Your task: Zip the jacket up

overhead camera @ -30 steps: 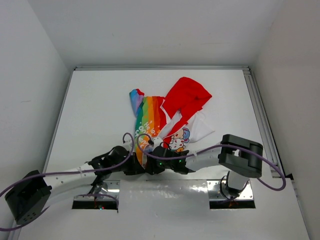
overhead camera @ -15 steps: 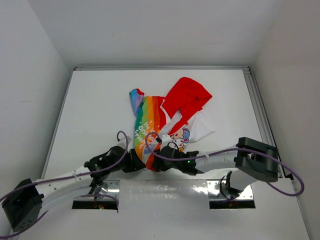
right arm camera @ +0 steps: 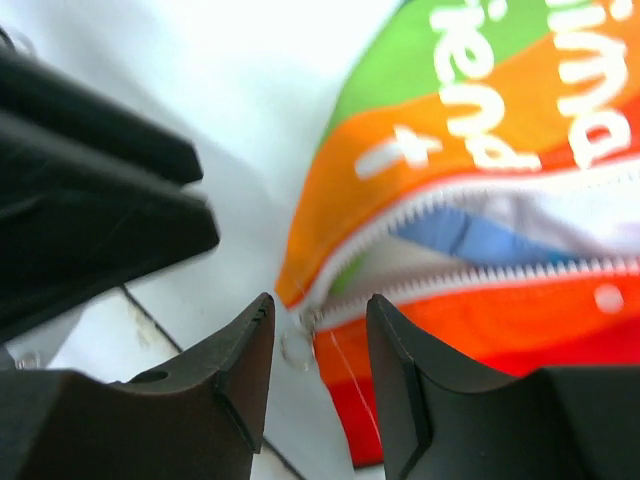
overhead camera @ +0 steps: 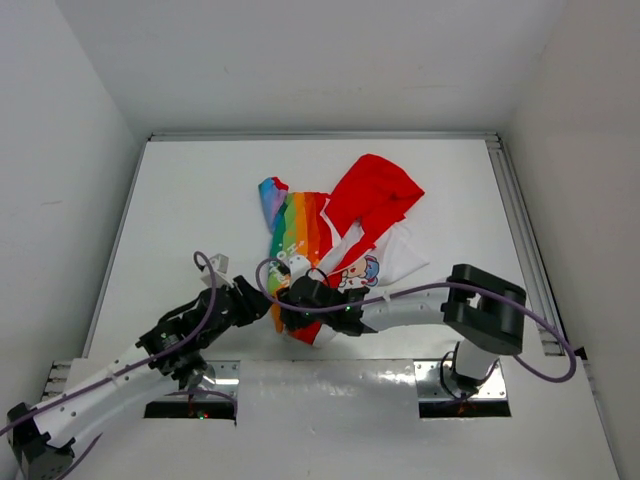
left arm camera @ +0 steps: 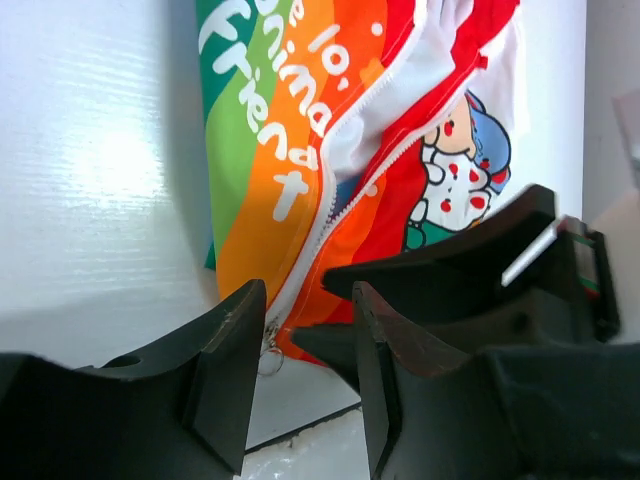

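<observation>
Right gripper (right arm camera: 318,318) and left gripper (left arm camera: 307,300), fingers apart, meet at the hem of the jacket (overhead camera: 300,245) by the near edge of the tabletop (overhead camera: 180,200). They hover near the zipper pull (right arm camera: 297,347), likely to pinch it.

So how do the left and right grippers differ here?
The left gripper reaches in from the near left over the table, while the right gripper comes across from the right. The right gripper's body lies over the cartoon side of the jacket; the left gripper sits beside the fabric. Shared: both have fingers open, hovering near the zipper pull at the hem.
</observation>
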Robot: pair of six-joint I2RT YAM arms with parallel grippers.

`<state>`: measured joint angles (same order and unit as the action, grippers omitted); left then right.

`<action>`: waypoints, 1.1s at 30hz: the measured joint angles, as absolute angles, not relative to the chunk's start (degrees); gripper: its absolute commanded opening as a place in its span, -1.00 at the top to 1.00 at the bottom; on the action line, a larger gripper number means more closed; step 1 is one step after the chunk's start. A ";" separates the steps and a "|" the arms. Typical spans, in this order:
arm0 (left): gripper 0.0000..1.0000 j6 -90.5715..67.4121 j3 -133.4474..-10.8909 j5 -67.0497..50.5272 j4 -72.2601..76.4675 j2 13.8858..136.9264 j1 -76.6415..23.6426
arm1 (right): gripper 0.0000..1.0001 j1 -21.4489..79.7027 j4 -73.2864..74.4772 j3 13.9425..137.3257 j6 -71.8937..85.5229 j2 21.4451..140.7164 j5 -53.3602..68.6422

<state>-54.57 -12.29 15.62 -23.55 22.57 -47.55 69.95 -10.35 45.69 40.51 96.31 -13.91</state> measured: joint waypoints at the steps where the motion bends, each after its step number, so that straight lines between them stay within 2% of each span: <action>1: 0.24 -54.76 -13.02 16.29 -23.77 22.28 -47.55 | 0.15 69.71 -10.59 46.46 40.32 97.17 -13.67; 8: 0.27 -55.88 -13.06 17.08 -27.35 23.94 -47.55 | 0.21 67.07 -11.42 50.68 41.58 104.79 -9.74; 11: 0.26 -56.27 -13.06 18.39 -29.41 21.67 -47.55 | 0.59 66.94 -11.53 50.65 42.94 105.91 -8.71; 12: 0.26 -56.51 -13.06 18.72 -30.00 20.56 -47.55 | 0.84 66.94 -11.57 50.65 43.64 106.02 -8.58; 13: 0.26 -56.80 -13.06 18.87 -30.33 19.64 -47.55 | 0.98 66.92 -11.64 50.65 44.05 106.06 -8.43; 17: 0.26 -58.02 -12.29 18.74 -30.65 17.06 -47.55 | 1.00 65.93 -17.06 48.12 48.42 105.34 -6.22; 23: 0.14 -58.63 -9.19 16.29 -29.61 16.01 -47.55 | 1.00 60.36 -22.74 41.54 55.86 97.60 -2.55; 26: -0.02 -58.78 -8.69 15.40 -27.31 15.97 -47.55 | 1.00 58.13 -25.85 40.51 58.96 94.26 -1.28; 33: -0.06 -59.27 -5.10 13.10 -18.02 15.79 -47.55 | 1.00 55.61 -32.71 37.85 66.46 91.88 3.70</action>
<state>-59.27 -5.10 13.10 -18.02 15.79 -47.55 55.61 -32.71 37.85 66.46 91.88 3.70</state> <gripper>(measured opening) 0.531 0.010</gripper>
